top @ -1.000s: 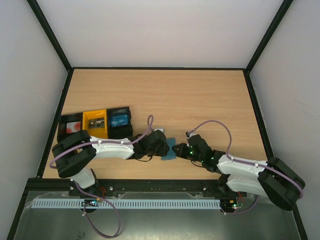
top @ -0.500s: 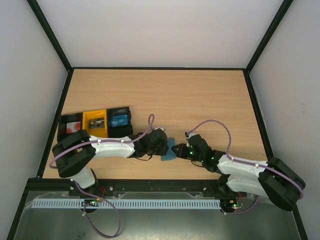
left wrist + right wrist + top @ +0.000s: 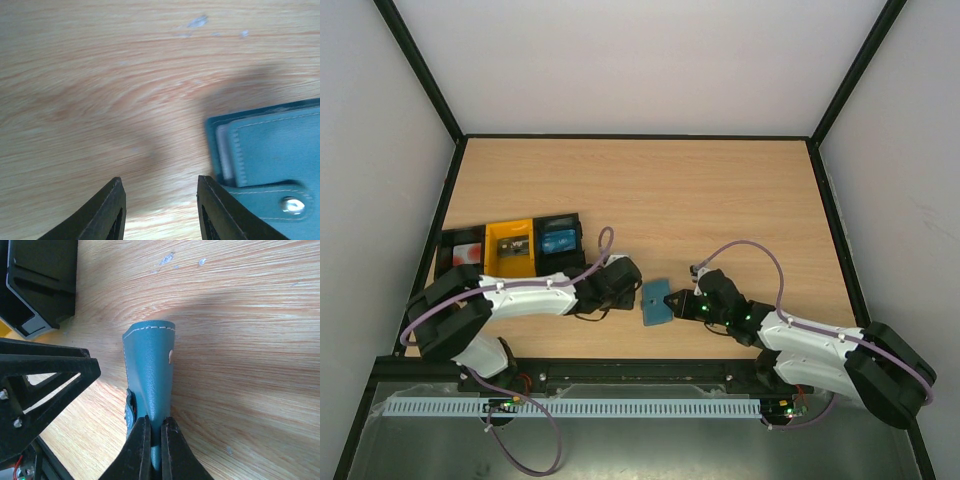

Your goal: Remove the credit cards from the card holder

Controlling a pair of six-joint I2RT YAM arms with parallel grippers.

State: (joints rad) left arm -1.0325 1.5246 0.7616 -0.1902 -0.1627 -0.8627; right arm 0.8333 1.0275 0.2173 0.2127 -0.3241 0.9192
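Light wood grain covers the counter [image 3: 720, 190], which is closed in by white walls [image 3: 640, 60]. At its left edge stands a row of trays [image 3: 510, 247], two black and one yellow, well apart from the work. Next comes the left end effector [image 3: 160, 200], its fingers [image 3: 112, 210] apart and holding nothing, low over bare wood just beside the left edge of the card holder [image 3: 656, 302]. The card holder is near the front of the counter, between the two arms. A pale strip shows at its open side; whether this is a card or the inner panel I cannot tell. The right end effector [image 3: 155, 440] is clamped on the right end of the holder, fingers pressed together on the thin material. I think the danger lies in the approach: if the left fingers come in too low or too wide, they would push the soft holder instead of catching a card, and it could fold or slide out of the narrow grip. The closing tab [image 3: 260, 192] could also stand in the way.
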